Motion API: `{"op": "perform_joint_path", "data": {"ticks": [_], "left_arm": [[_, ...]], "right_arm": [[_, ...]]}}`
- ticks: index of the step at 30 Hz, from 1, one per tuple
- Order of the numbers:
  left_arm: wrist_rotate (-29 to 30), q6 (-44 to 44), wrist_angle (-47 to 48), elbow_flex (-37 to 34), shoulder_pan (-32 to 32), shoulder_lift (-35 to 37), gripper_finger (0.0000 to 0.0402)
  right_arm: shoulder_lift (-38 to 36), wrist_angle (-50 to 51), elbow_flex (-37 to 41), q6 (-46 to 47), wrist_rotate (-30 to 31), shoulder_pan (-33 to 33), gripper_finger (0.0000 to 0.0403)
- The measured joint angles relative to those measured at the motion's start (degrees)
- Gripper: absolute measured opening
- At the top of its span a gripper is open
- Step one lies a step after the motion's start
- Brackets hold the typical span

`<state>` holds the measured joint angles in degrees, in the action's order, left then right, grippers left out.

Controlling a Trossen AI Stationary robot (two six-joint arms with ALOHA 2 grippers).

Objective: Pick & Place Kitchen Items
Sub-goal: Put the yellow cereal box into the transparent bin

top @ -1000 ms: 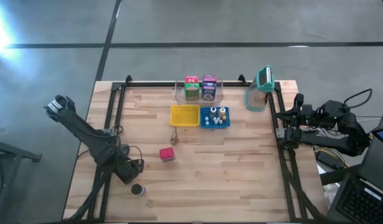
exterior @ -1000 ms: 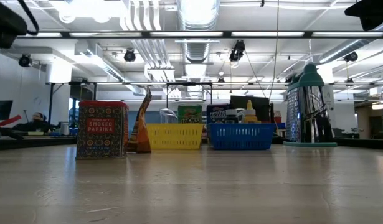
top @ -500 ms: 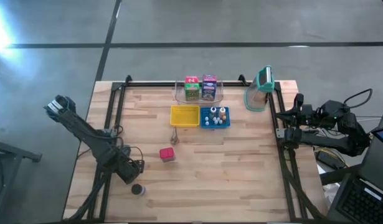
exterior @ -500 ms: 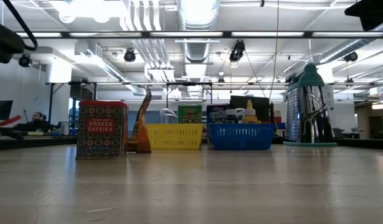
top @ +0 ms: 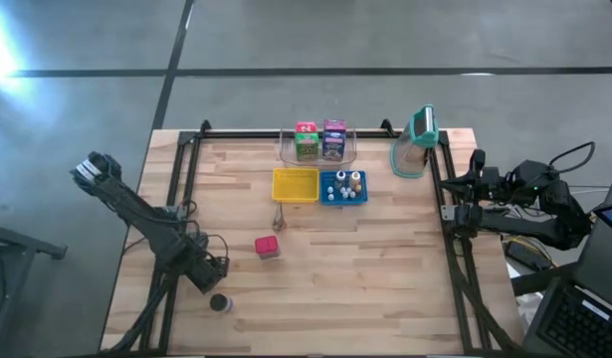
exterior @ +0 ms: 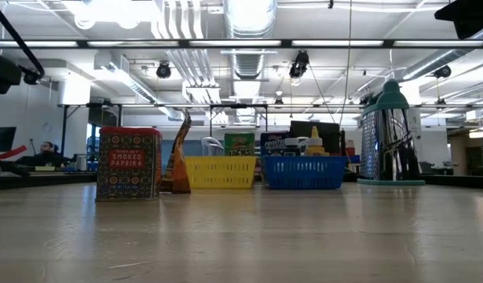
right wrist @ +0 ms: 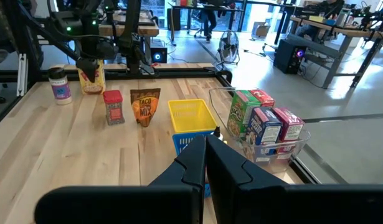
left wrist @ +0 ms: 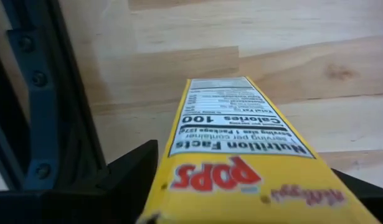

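My left gripper [top: 208,270] stands over the table's near left part, pointing down, shut on a yellow "Pops" carton [left wrist: 238,134]. From above the gripper hides the carton. The right wrist view shows the carton [right wrist: 91,78] upright under that arm. A small jar [top: 220,302] stands just nearer the front edge. A red tin [top: 267,247] and a brown pouch [top: 279,217] stand mid-table. My right gripper [right wrist: 205,155] is shut on nothing, level at the table's right edge. My left gripper pinches the yellow carton's upper end [left wrist: 179,180] between its two fingers, one on each narrow side. The fingers [left wrist: 132,171] come from above, pointing down along the carton. The carton hangs upright below them; whether its lower end touches the table I cannot tell.
A yellow basket [top: 296,184] and a blue basket [top: 343,187] with small bottles sit at the back middle. Behind them is a clear tray [top: 318,157] with several cartons. A clear jug with a teal lid [top: 415,139] stands back right. Bare wood lies front and right.
My left gripper has sunk toward the table with the yellow carton still in its hold, staying over the same near left spot.
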<state>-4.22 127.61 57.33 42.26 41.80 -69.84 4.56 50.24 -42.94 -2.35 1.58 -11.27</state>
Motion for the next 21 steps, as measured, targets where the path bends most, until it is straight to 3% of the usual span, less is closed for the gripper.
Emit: {"op": "perform_joint_path", "data": {"ticks": [10,21], "left_arm": [[-0.69,-0.07,-2.74,-1.44,-0.04,0.02,0.0287],[0.50,-0.07,-3.20,-1.53,-0.04,0.02,0.0214]], "right_arm": [[-0.02,0.00,-0.02,0.00,-0.01,0.01,0.0008],[0.00,0.01,-0.02,0.00,0.00,0.00,0.0008]]}}
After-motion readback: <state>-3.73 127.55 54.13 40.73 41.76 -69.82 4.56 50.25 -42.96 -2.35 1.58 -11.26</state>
